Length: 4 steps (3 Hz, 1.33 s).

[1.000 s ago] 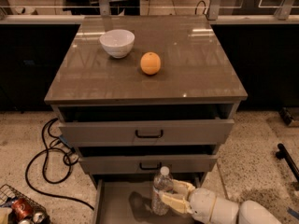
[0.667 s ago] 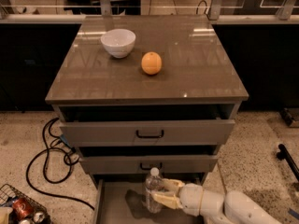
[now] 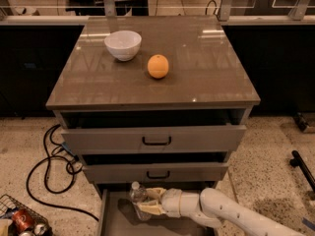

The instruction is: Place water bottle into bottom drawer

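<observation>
While the white bowl [image 3: 123, 44] sits toward the worktop's [image 3: 206, 77] back-left corner with the orange [image 3: 158, 66] beside it, the gripper [image 3: 147, 201] hangs inside the open bottom drawer [image 3: 114, 223] (left half), fingers [image 3: 153, 210] clamped around the upright water bottle [image 3: 137, 191].

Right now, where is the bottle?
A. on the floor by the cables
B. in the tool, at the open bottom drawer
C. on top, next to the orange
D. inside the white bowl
B: the tool grips the bottle upright, low in front of the cabinet, over the drawer floor.
</observation>
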{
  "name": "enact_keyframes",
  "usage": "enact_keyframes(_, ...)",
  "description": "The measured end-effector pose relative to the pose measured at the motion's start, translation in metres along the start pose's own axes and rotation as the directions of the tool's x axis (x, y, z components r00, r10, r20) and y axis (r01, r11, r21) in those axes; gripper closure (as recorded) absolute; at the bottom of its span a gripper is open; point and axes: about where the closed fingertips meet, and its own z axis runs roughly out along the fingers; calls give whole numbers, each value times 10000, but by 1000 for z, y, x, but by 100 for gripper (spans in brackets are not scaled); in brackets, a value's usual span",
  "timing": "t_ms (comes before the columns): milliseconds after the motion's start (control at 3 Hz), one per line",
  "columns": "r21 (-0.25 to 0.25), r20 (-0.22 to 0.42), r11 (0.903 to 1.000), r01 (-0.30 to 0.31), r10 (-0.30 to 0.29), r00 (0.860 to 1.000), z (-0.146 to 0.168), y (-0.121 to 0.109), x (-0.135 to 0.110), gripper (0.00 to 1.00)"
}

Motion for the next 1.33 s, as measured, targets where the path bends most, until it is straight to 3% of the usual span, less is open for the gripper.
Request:
enact_keyframes(333,-1,0,10000,1,-1,10000,0,0,0,100)
enact_keyframes(667,-211,148,9996,192,-189,9997,6,12,15,100)
enact_keyframes(1333,-652,34,9964,546,-545,9985,28,59,86,100)
